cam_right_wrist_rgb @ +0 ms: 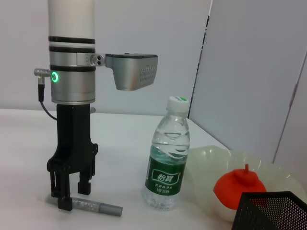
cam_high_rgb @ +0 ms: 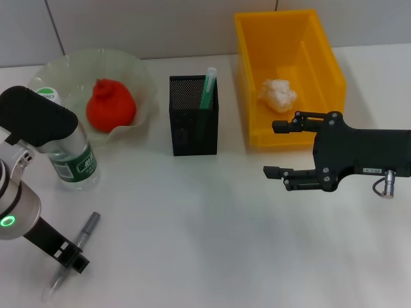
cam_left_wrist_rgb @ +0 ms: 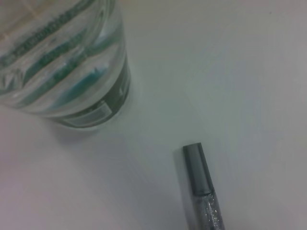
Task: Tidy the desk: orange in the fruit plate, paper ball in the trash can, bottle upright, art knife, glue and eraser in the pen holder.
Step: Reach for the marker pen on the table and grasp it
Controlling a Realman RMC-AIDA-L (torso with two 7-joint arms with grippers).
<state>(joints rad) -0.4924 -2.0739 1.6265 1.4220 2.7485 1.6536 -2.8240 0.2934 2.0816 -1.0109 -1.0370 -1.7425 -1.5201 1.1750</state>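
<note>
Left gripper (cam_high_rgb: 64,266) jaws straddle the art knife (cam_high_rgb: 87,230) on the counter (cam_high_rgb: 212,237), beside the upright bottle (cam_high_rgb: 72,157). Right gripper (cam_high_rgb: 276,149) jaws spread wide, beside the trash can (cam_high_rgb: 289,77).

Head cam sat high, looked fwd and down over the whole desk (cam_high_rgb: 212,244), both arms in frame: left gripper (cam_high_rgb: 64,266) at lower left, right gripper (cam_high_rgb: 279,149) at right. Left wrist cam was very close to the desk, facing steeply down; it saw only the bottle (cam_left_wrist_rgb: 67,62) base and one end of the art knife (cam_left_wrist_rgb: 201,189). Right wrist cam sat low, near desk level, looked sideways across the desk at the left gripper (cam_right_wrist_rgb: 69,194), w/ bottle (cam_right_wrist_rgb: 168,158), art knife (cam_right_wrist_rgb: 91,206), orange (cam_right_wrist_rgb: 240,184) and fruit plate (cam_right_wrist_rgb: 206,163) beyond. All three views shared bottle and art knife (cam_high_rgb: 87,231).
</note>
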